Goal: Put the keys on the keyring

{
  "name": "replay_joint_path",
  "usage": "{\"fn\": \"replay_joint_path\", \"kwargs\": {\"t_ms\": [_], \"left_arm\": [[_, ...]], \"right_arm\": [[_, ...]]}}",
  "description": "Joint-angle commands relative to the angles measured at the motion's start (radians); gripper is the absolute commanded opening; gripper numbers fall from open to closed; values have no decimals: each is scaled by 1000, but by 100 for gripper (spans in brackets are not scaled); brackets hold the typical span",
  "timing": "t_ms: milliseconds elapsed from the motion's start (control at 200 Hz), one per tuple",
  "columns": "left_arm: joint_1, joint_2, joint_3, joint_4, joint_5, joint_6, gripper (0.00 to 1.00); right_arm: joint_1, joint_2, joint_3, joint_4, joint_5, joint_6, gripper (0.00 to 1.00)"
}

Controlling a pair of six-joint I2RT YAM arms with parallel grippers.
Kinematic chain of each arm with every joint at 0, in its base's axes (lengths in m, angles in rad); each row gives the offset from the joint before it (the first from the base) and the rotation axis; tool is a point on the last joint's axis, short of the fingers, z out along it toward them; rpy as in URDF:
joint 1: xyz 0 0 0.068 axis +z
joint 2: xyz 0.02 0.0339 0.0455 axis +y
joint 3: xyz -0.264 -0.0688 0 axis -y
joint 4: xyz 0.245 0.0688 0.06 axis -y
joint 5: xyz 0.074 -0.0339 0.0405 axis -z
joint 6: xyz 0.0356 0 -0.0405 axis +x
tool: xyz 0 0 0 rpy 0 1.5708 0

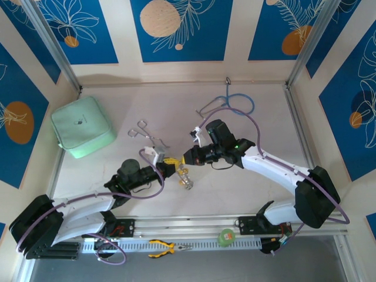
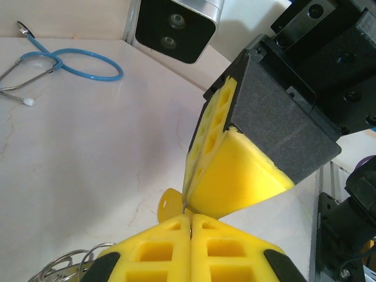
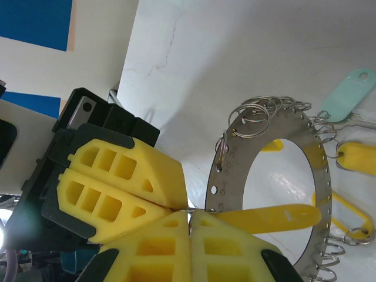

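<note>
A pale marbled worktop point(image 1: 170, 111), walled by blue floral panels point(image 1: 205, 35), carries a mint pouch point(image 1: 82, 126) at upper left. The keyring point(image 3: 226, 170) sits mid-frame with yellow keys point(image 3: 355, 157), just beside the left gripper point(image 2: 191, 222) and right gripper point(image 3: 189, 215), both pressed together, tips meeting.

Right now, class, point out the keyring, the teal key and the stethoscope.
keyring point(image 3: 224, 179): right wrist view, left band.
teal key point(image 3: 352, 94): right wrist view, plastic head.
stethoscope point(image 2: 120, 73): left wrist view, blue tubing.
</note>
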Motion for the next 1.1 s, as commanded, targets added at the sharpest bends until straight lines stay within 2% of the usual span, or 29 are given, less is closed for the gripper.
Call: {"fn": "replay_joint_path", "kwargs": {"t_ms": [0,700,1095], "left_arm": [[7,-7,5,8,8,16,0],[6,-3,-15,9,-15,22,0],[6,0,-16,7,-28,25,0]], "right_arm": [[14,10,-9,123,-115,42,0],[11,-7,-76,321,-318,91,0],[14,-7,-87,325,-376,69,0]]}}
